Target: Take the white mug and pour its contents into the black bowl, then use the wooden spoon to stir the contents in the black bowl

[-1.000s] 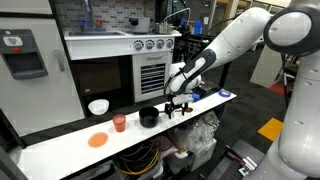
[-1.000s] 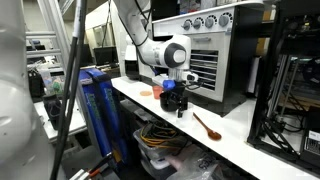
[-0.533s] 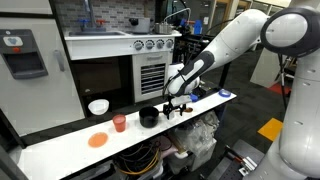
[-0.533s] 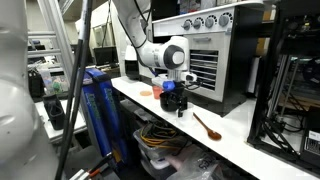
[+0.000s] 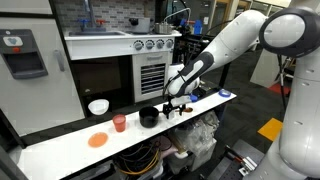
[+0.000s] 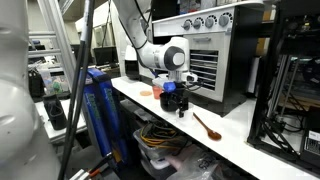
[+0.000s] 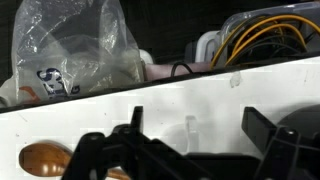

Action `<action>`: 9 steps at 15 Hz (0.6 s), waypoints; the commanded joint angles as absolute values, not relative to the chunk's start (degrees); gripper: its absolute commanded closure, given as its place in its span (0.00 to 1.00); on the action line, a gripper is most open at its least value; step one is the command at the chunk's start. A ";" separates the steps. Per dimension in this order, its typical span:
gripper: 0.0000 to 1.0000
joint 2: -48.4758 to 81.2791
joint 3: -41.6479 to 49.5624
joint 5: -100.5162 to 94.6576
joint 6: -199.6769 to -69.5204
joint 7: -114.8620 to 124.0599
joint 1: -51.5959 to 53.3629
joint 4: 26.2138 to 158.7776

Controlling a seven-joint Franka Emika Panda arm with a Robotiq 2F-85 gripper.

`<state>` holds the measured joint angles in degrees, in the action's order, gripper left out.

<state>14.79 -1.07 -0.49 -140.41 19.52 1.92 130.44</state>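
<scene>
1. The gripper (image 5: 178, 106) is held low over the long white table (image 5: 60, 150), pointing down.
2. Its jaws are spread wide, and nothing is pinched between them; in the wrist view a pale object with a handle is seen in the gap.
3. The black bowl (image 5: 148, 117) is set on the table just left of the gripper, close to it; whether they touch cannot be told.
4. A red cup (image 5: 119, 123) is placed left of the black bowl, near it.
5. A flat orange disc (image 5: 97, 141) is laid further left and nearer the front edge.
6. A wide white bowl (image 5: 98, 106) is set at the far side of the table, behind the orange disc.
7. The wooden spoon (image 6: 207, 126) is laid flat on the table in an exterior view, to the right of the gripper and apart from it.
8. In the wrist view the spoon's rounded end is seen at the lower left, beside the left finger (image 7: 100, 158).
9. Below the table edge, a clear plastic bag (image 7: 70, 50) and yellow cables (image 7: 270, 35) are seen.
</scene>
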 commanded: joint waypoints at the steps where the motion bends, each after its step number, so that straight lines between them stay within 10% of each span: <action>1: 0.00 16.34 0.23 -1.47 -142.33 19.32 2.85 130.05; 9: 0.00 17.06 1.36 -1.71 -143.84 19.38 2.77 129.80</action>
